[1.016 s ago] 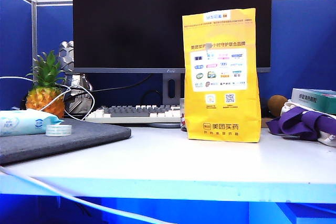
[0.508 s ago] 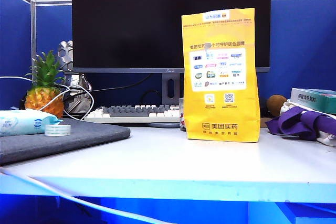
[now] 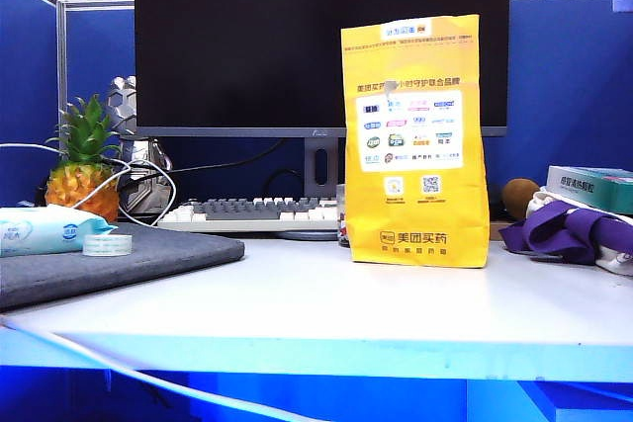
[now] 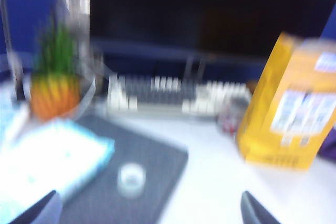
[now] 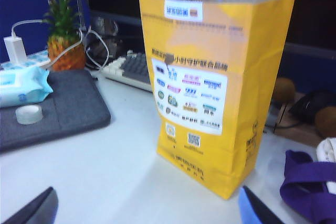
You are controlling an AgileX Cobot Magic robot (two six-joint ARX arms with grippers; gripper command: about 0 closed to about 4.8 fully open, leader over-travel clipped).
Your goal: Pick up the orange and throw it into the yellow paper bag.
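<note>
The left gripper (image 4: 152, 209) hung above the near side of the desk (image 3: 326, 303), to the left of the yellow paper bag (image 3: 415, 140). Its two fingertips (image 4: 39, 211) showed only at the edges of the blurred left wrist view, set far apart with nothing between them and touching nothing. The right gripper (image 5: 152, 208) hovered just in front of the bag, its fingertips (image 5: 37, 208) also spread wide and empty above the bare white desk.

The bag stood upright on the desk, bright yellow, with a white panel of small logos, a QR code and Chinese lettering on its face. In the right wrist view its top stood open, the rim slightly crumpled. No orange could be seen in any view; whether it lay inside the bag could not be told.

To the left of the bag lay a grey mat (image 3: 119, 259) carrying a roll of clear tape (image 3: 108, 244) and a pack of wipes (image 3: 45, 229). A small pineapple (image 3: 84, 170) stood behind the mat, a keyboard (image 3: 252, 212) lay behind the bag, and a purple cloth (image 3: 569, 229) lay to its right.
</note>
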